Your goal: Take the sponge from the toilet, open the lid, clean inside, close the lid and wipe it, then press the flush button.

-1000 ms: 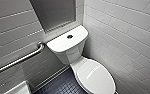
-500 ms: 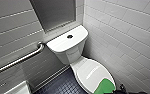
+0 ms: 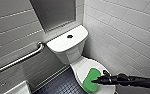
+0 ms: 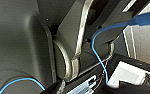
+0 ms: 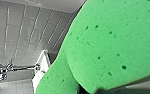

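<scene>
The bright green sponge (image 3: 89, 80) hangs over the front of the closed white lid (image 3: 87, 65), with my right gripper (image 3: 97, 80) shut on its edge. That dark arm reaches in from the lower right. In the right wrist view the sponge (image 5: 111, 45) looms very close, its pores plain. Behind the lid stands the white tank, and the small dark flush button (image 3: 70, 36) sits in the middle of its cover (image 3: 63, 42). I cannot tell whether the sponge touches the lid.
A metal grab bar (image 3: 21, 60) runs along the grey tiled wall to the left of the toilet. White tiled wall (image 3: 126, 32) closes in on the right. Dark small-tiled floor (image 3: 63, 86) lies before the bowl, and a white object (image 3: 17, 88) sits at the lower left.
My right arm has come in from the lower right with the sponge, which now reaches further over the front of the lid. The toilet has not moved.
</scene>
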`<state>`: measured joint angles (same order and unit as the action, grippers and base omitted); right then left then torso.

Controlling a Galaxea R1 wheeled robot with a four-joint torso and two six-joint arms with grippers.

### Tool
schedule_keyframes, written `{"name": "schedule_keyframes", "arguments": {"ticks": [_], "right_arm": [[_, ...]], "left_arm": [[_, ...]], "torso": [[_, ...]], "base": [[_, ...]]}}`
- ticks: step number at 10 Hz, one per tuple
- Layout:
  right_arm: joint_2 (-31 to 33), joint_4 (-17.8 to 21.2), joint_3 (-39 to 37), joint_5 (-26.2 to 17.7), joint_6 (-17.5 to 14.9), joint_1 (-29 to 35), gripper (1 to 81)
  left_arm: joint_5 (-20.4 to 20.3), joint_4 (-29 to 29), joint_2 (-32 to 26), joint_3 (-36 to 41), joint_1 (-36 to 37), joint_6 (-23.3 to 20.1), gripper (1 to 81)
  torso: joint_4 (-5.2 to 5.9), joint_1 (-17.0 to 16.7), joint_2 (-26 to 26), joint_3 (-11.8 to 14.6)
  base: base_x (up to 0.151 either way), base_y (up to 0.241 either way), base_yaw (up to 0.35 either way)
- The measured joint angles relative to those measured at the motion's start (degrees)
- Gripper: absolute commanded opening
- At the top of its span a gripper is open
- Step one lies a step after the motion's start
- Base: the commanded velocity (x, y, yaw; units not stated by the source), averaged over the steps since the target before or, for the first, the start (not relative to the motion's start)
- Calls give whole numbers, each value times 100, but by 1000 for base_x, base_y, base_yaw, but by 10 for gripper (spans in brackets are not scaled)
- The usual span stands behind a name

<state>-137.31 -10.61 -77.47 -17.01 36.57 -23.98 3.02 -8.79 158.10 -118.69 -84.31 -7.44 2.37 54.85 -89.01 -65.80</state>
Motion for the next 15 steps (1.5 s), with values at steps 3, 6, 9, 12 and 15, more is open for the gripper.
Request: {"name": "schedule_keyframes", "arguments": {"ticks": [3, 6, 9, 12, 15], "right_arm": [[-951, -37, -1269, -208, 66, 301, 10], [-2032, -152, -2502, -325, 100, 422, 10], [-2892, -502, -3538, -477, 110, 491, 10], [-3305, -965, -4196, -697, 143, 383, 10], [-3085, -1028, -4242, -540, 190, 83, 10]], "left_arm": [[0, 11, -20, 0, 0, 2, 811], [-7, 20, -46, -2, 0, 6, 811], [-7, 22, -51, -2, 0, 17, 811], [-5, 20, -51, -2, 0, 17, 811], [-2, 20, -51, -2, 0, 17, 811]], "torso": [[0, 0, 0, 0], [0, 0, 2, 0], [0, 0, 2, 0], [0, 0, 2, -2], [0, 0, 2, -2]], "base": [[0, 0, 0], [0, 0, 0], [0, 0, 0], [0, 0, 0], [0, 0, 0]]}}
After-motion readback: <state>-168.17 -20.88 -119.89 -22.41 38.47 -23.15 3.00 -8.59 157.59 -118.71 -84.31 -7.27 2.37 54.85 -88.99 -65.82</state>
